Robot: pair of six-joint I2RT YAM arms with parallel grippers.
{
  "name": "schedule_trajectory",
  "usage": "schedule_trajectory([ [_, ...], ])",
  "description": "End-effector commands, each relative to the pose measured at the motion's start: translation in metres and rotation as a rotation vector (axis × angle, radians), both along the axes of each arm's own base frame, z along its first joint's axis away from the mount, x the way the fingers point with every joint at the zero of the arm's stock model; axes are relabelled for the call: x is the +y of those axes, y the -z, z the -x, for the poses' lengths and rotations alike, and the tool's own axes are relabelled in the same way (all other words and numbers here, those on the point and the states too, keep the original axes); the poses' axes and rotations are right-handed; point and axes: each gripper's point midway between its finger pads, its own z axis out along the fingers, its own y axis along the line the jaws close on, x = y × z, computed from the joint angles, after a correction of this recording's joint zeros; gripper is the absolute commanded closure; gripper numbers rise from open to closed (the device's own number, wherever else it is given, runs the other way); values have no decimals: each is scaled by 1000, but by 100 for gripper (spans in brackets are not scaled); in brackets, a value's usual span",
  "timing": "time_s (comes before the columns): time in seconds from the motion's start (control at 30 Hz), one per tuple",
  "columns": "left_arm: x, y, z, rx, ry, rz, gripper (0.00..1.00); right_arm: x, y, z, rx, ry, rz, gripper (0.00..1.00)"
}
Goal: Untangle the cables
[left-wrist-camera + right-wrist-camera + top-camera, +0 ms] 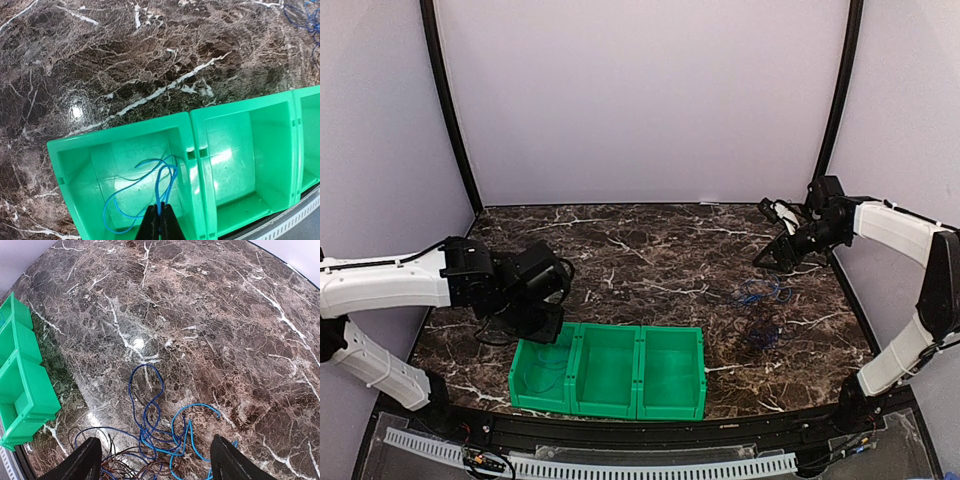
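A tangle of thin cables (150,437) lies on the marble: dark blue loops (131,385), a light blue one (200,407), and brown and dark strands at the bottom edge. In the top view the tangle (760,300) sits at the right of the table. My right gripper (155,440) hangs open above it, a finger on either side and nothing between them; it (782,250) is just behind the pile. My left gripper (161,209) is shut on a light blue cable (158,187), whose loops hang into the leftmost compartment of the green bin (115,132).
The green bin (640,332) has three compartments and stands near the table's front edge, left of centre. Its end (20,385) shows at the left of the right wrist view. Black frame posts rise at the back corners.
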Motion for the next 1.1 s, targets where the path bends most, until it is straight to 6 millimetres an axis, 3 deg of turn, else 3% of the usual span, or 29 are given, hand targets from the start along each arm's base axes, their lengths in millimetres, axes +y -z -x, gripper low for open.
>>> schedule_trajectory([
  [0.0, 3, 25, 1, 46, -34, -70, 100, 7, -2, 0, -7, -18, -29, 24],
  [0.23, 5, 48, 1, 96, -41, -132, 100, 8, 0, 2, 0, -23, -36, 25],
  [0.3, 7, 50, 2, 107, -43, -149, 95, 8, -2, 2, -3, -23, -36, 25],
  [0.37, 7, 47, 1, 107, -44, -159, 81, 8, -3, 1, -4, -23, -35, 26],
  [0.47, 5, 30, -2, 90, -42, -157, 62, 8, -4, 1, -2, -25, -34, 26],
  [0.7, 10, -16, -6, 50, 13, -175, 41, 8, -12, 2, 11, -43, -28, 25],
  [0.9, 17, -61, -18, 7, 58, -226, 36, 6, -18, -3, 8, -33, -7, 25],
  [1.03, 2, -87, -40, -79, 82, -193, 35, -2, -13, -14, 17, 15, 43, 26],
  [1.07, -3, -85, -47, -94, 105, -196, 35, -4, -9, -16, 25, 21, 55, 27],
])
